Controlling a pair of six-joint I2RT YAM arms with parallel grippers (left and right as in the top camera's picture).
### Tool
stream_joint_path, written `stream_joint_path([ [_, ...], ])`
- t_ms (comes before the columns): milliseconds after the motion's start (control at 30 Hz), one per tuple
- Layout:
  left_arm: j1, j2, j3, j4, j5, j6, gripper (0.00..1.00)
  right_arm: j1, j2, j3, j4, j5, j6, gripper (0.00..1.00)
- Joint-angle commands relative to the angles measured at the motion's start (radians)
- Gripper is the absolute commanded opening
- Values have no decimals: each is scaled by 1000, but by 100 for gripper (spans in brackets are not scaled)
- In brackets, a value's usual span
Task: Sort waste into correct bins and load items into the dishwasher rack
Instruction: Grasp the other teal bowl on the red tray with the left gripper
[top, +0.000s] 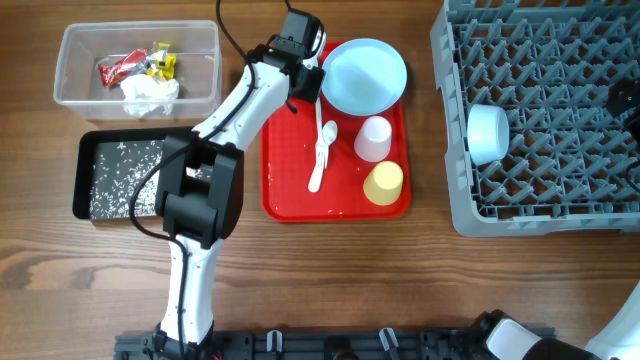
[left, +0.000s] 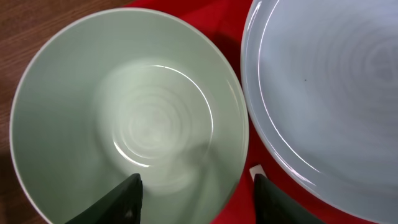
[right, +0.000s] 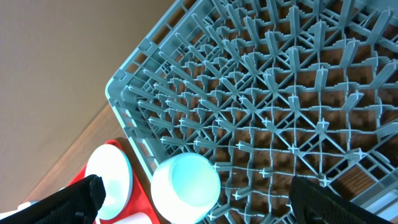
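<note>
My left gripper (top: 307, 80) (left: 196, 180) is open over the far left corner of the red tray. One finger is inside a pale green bowl (left: 124, 112) and the other is outside its rim. The overhead view hides that bowl under the gripper. The light-blue plate (top: 364, 76) (left: 329, 93) lies right beside it. A second pale bowl (top: 488, 132) (right: 185, 186) sits upturned at the left edge of the grey dishwasher rack (top: 560, 110) (right: 280, 93). My right gripper (top: 625, 98) (right: 196, 186) is open above the rack.
The red tray (top: 335, 205) also holds a pink cup (top: 373, 138), a yellow cup (top: 383, 182), and a white spoon and fork (top: 321, 150). The clear tub (top: 75, 45) holds the napkin (top: 150, 95) and wrappers (top: 122, 69). The black tray (top: 84, 180) holds rice grains (top: 125, 175).
</note>
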Motion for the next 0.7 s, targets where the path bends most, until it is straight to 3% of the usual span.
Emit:
stream_joint_path([
  [0, -3, 40, -1, -5, -5, 8, 56, 3, 9, 14, -1, 11, -20, 100],
  [267, -3, 43, -1, -6, -5, 8, 47, 3, 35, 14, -3, 10, -20, 100],
  [333, -3, 43, -1, -5, -5, 8, 33, 3, 35, 14, -3, 10, -20, 100],
  [400, -3, 43, -1, -4, -6, 3, 4, 3, 35, 14, -2, 11, -20, 100],
  [533, -4, -21, 1, 6, 3, -55, 4, 3, 35, 14, -1, 10, -20, 100],
  [667, -3, -151, 1, 60, 157, -106, 4, 3, 35, 14, -1, 11, -20, 100],
])
